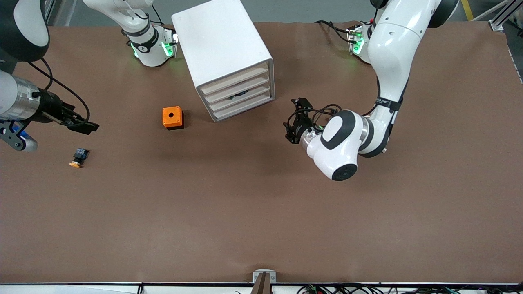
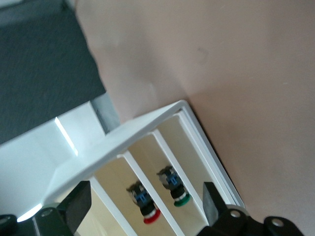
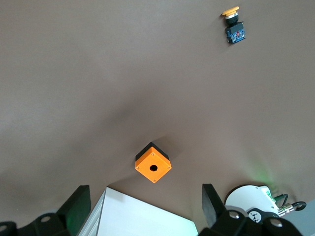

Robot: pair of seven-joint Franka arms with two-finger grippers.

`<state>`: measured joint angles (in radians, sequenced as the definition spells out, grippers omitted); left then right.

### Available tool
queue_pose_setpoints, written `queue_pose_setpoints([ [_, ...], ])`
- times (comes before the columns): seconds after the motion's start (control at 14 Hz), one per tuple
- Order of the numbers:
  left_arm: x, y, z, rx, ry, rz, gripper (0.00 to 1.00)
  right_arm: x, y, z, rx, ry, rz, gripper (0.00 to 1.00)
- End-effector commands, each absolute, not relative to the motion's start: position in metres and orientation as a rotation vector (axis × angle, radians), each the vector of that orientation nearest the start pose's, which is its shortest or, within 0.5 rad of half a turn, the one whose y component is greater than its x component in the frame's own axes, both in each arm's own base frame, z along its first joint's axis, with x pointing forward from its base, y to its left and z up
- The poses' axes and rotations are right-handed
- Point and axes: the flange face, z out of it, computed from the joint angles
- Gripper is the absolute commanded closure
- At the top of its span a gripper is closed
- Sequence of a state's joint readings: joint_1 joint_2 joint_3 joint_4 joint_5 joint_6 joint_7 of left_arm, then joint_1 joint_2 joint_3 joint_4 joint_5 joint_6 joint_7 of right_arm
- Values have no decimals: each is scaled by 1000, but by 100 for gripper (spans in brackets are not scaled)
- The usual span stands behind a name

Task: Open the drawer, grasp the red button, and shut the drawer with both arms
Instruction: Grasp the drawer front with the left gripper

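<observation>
The white drawer cabinet (image 1: 229,57) stands on the brown bench (image 1: 261,212) between the 2 arm bases. The left gripper (image 1: 295,120) hangs in front of the drawers, jaws wide apart and holding nothing; its wrist view looks into the drawers, where the red-capped button (image 2: 145,205) lies beside a green-capped one (image 2: 174,187). The right gripper (image 1: 79,124) is up at its arm's end of the bench, jaws wide and empty, over a yellow-capped button (image 1: 79,157). An orange box (image 1: 172,117) sits beside the cabinet.
</observation>
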<state>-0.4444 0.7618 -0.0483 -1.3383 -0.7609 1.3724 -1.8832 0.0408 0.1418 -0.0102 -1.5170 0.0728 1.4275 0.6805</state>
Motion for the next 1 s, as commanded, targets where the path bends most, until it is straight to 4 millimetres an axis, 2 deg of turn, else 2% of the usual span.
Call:
queue_pose_setpoints([
  [0.0,542,-400,263,-1648,-1715,1407,0,575,29,556,-2953,1010,394,0],
  [0.07,540,-404,262,-1629,-1718,1420,0,575,30,556,-2953,1008,389,0],
  [0.28,528,-421,244,-1502,-1719,1457,0,574,30,551,-2957,1006,402,0],
  [0.43,517,-434,233,-1474,-1694,1470,0,574,20,552,-3022,922,376,0],
  [0.57,510,-440,220,-1415,-1691,1470,0,575,-12,557,-3120,718,349,0],
  [0.71,500,-450,216,-1406,-1675,1458,0,573,-56,554,-3162,616,354,0],
  [0.78,495,-454,213,-1406,-1663,1454,0,574,-75,546,-3181,572,330,0],
  [0.93,485,-460,203,-1375,-1636,1436,0,575,-99,521,-3184,493,295,0],
])
